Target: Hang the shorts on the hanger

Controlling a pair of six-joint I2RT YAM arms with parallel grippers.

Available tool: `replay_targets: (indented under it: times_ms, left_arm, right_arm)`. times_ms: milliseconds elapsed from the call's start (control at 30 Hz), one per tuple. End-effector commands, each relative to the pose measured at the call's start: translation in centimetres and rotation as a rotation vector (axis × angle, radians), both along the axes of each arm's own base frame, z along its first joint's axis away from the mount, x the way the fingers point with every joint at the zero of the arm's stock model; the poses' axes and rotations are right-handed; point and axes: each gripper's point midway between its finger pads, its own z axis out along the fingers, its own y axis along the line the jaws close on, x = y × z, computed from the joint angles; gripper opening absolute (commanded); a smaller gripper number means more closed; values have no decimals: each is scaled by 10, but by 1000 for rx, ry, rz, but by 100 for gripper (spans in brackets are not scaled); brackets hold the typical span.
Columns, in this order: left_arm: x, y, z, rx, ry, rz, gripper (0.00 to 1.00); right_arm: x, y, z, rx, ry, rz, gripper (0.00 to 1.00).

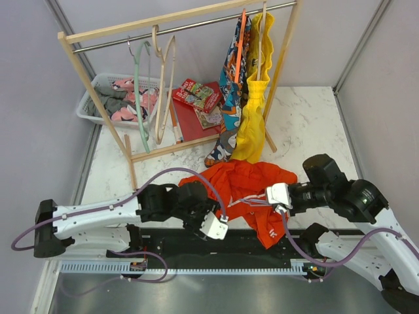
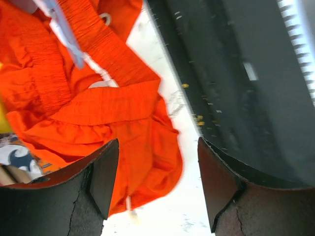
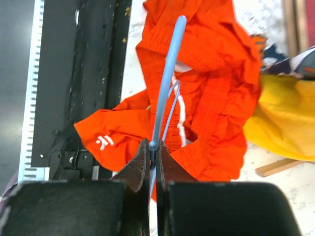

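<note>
The shorts (image 1: pixel 239 183) lie crumpled on the marble tabletop (image 1: pixel 308 118) between the two arms, in front of the wooden clothes rack (image 1: pixel 98 91), one leg spilling toward the dark strip (image 1: pixel 170 245) at the near edge. The right fingers (image 3: pixel 140 164) are pressed together on the hanger (image 3: pixel 167 83), pinching the thin blue rod low down so that its length reaches up and across the gathered orange waistband. That grip seems meant to steady the hanger as a fixed bar while the fabric is worked onto it. Whether the rod has already entered the waist or a leg opening, I cannot tell. The left fingers (image 2: pixel 101 177) are spread wide with nothing between them, hovering well above the hem of the shorts at the edge of the tabletop. From there they look set to drop and take a fold of cloth, so the step in hand is probably grasping the fabric, and the draping is not yet done. As for writing, the only mark on the shorts is a small white logo (image 3: pixel 102 142) on one leg, a few short strokes and no letters I can read. The red packets (image 1: pixel 196 95) lying behind the rack carry print too small to make out. A yellow garment (image 1: pixel 252 124) hangs from the rail, its tail touching the shorts
</note>
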Motion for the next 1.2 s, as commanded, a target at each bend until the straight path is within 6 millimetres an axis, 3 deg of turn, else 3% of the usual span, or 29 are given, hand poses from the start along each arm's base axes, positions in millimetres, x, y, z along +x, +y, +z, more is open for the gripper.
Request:
replay_targets:
  times_ms: [0,200,333,433,533,567,600,667,700,800,1000,1167]
  left_arm:
    - [38,-41,7,-106,-219,26,72]
    - [49,-50,-42,-20,-232,50,75]
    - [67,-39,-72,63,-297,110,76]
    - [68,-31,-83,103,-282,157,60]
    - [71,-29,-67,67,-273,209,28]
    - [74,-27,-61,54,-268,236,11]
    - [80,-29,-51,33,-275,264,3]
    - [90,-26,-36,-6,-244,331,2]
    - [90,-32,-16,-79,-221,333,2]
    - [87,-32,16,-192,-188,322,2]
    - [79,-31,24,-202,-147,308,2]
    - [89,-34,41,-238,-106,375,2]
  right_arm:
    - [2,-7,-21,-72,6,2,0]
    - [11,-3,-29,-62,9,-33,0]
    - [11,1,-29,-50,15,-19,0]
    - [10,3,-28,-44,12,-6,0]
    - [10,5,-28,-34,18,2,0]
    - [8,7,-27,-27,23,8,0]
    - [9,7,-27,-23,20,9,0]
    - [10,9,-24,-7,11,14,0]
    - [10,11,-22,2,8,19,0]
    - [14,19,-12,55,-17,17,0]
    - [28,37,5,150,-57,3,0]
    - [33,57,23,254,-43,21,0]
